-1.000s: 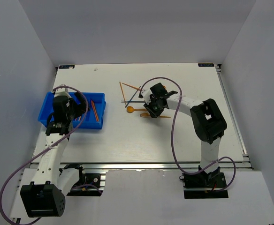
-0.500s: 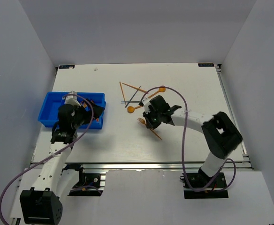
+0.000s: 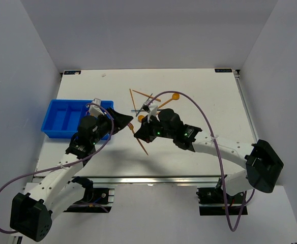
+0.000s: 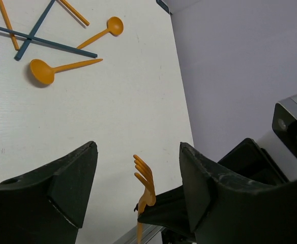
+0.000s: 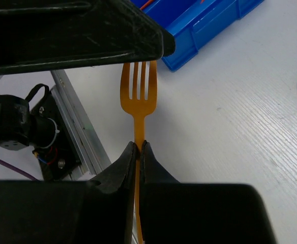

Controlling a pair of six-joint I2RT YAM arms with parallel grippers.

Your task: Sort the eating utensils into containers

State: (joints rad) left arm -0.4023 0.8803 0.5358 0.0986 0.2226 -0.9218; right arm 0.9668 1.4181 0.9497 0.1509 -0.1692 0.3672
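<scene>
Both arms have swung inward since half a second ago. The left end effector (image 3: 124,122) has left the shallow bright blue rectangular plastic bin (image 3: 62,118) and now points right. The right end effector (image 3: 137,132) has come up and left from the loose pile, bringing a thin orange plastic fork (image 3: 141,144) with it.

At the left of the top view the bin sits on the white bench (image 3: 209,101), its right end hidden under the left arm. Just right of it the left end effector is spread wide. In its wrist view the two black fingers (image 4: 67,188) stand far apart at the bottom of the frame, with the fork (image 4: 145,180) rising between them.

The right end effector (image 5: 138,148) is pinched tight on the fork's handle. In its wrist view the tines (image 5: 138,81) point up the frame to the edge of a black left finger (image 5: 72,35); whether they touch cannot be told.

Further right and higher in the top view, the remaining utensils lie on the bench: two orange plastic spoons (image 4: 42,71), two crossed dark blue sticks (image 4: 41,39) and thin orange sticks (image 3: 133,99).
</scene>
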